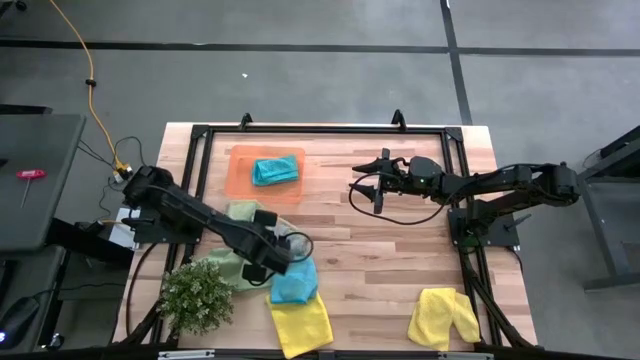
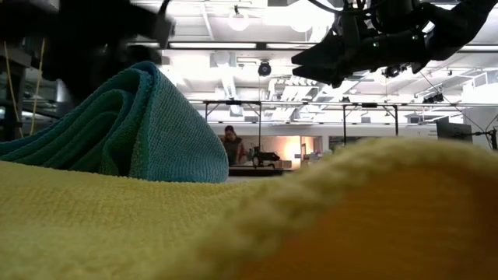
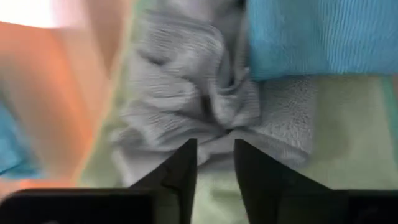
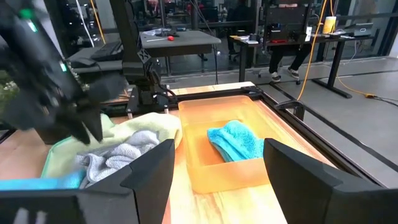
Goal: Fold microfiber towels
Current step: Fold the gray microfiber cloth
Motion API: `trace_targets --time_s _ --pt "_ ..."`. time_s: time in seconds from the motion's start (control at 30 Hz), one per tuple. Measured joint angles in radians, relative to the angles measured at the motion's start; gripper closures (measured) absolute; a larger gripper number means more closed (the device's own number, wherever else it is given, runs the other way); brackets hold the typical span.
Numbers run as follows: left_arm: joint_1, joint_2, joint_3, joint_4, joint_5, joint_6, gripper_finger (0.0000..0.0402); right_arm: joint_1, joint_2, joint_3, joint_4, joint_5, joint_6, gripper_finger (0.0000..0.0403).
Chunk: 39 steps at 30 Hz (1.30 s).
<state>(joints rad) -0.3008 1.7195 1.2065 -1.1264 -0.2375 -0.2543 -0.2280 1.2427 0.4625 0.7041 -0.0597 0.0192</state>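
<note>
A teal-blue folded microfiber towel [image 1: 275, 170] is seen on a flat orange rectangular tray [image 1: 240, 182]. Two yellow square cloths [image 1: 301, 322] [image 1: 443, 318], a crumpled grey cloth [image 3: 186, 106] and a light green cloth [image 1: 238, 272] are shown on the pale wood-plank worktop [image 1: 390, 260].

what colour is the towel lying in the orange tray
Teal-blue towel in the orange tray; the right wrist view shows it best.

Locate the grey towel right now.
High view: the grey towel lies bunched on the light green towel, left of centre, beside the teal towel, at the left claw.
</note>
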Motion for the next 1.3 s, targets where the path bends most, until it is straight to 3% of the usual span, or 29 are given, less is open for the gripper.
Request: trace_targets --time_s 0.27,0.4,0.93,1.3 --pt "-0.002 0.001 -0.169 0.194 0.054 -0.013 0.0234 0.0 0.0 0.0 0.002 0.0 0.0 0.0167" --pt "-0.002 0.001 -0.179 0.271 0.046 -0.013 0.0234 0.0 0.0 0.0 0.002 0.0 0.0 0.0167" --pt "-0.015 -0.091 -0.15 0.242 0.02 -0.025 0.0236 0.0 0.0 0.0 0.002 0.0 0.0 0.0167" --pt "-0.015 -0.043 -0.195 0.268 0.058 -0.05 0.0236 0.0 0.0 0.0 -0.005 0.0 0.0 0.0167"
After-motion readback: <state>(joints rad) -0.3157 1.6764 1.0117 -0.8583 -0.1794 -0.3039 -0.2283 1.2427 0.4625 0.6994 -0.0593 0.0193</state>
